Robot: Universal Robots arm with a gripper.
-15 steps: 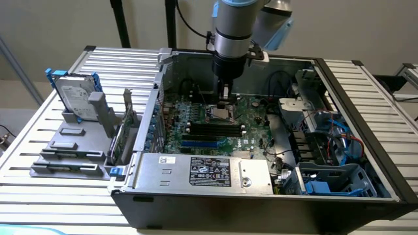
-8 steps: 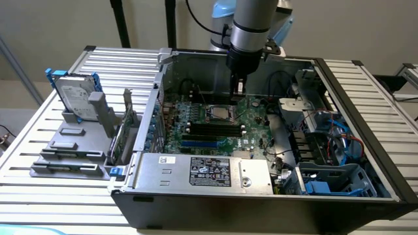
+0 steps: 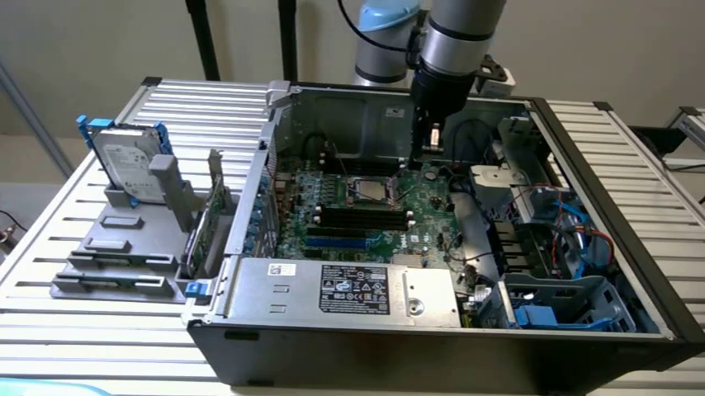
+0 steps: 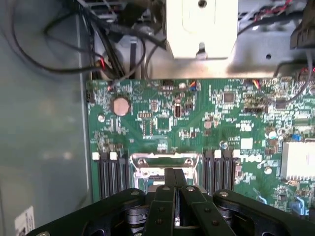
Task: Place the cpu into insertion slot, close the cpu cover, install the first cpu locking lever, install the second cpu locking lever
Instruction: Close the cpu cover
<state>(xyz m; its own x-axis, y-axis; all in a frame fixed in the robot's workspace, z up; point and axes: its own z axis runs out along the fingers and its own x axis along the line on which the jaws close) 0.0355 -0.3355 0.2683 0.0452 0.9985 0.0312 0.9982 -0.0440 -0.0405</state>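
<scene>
Inside the open computer case, the insertion slot [image 3: 369, 190] is a square socket with a silver metal rim on the green circuit board [image 3: 424, 223]. A pale grey square shows in its middle; I cannot tell whether that is the cpu or the cpu cover. My gripper [image 3: 417, 163] hangs straight down at the socket's edge on the exterior view's right, low over the board. In the wrist view my gripper [image 4: 174, 173] has both black fingers pressed together, shut, directly over the silver socket frame [image 4: 147, 161], hiding part of it. Nothing shows between the fingers.
Black memory slots [image 4: 110, 172] flank the socket on both sides, a second bank [image 4: 219, 167] opposite. A silver power supply [image 3: 342, 289] sits at the case front. Blue cables [image 3: 573, 239] and drive bays crowd the exterior view's right. A hard drive [image 3: 127, 161] stands outside the case.
</scene>
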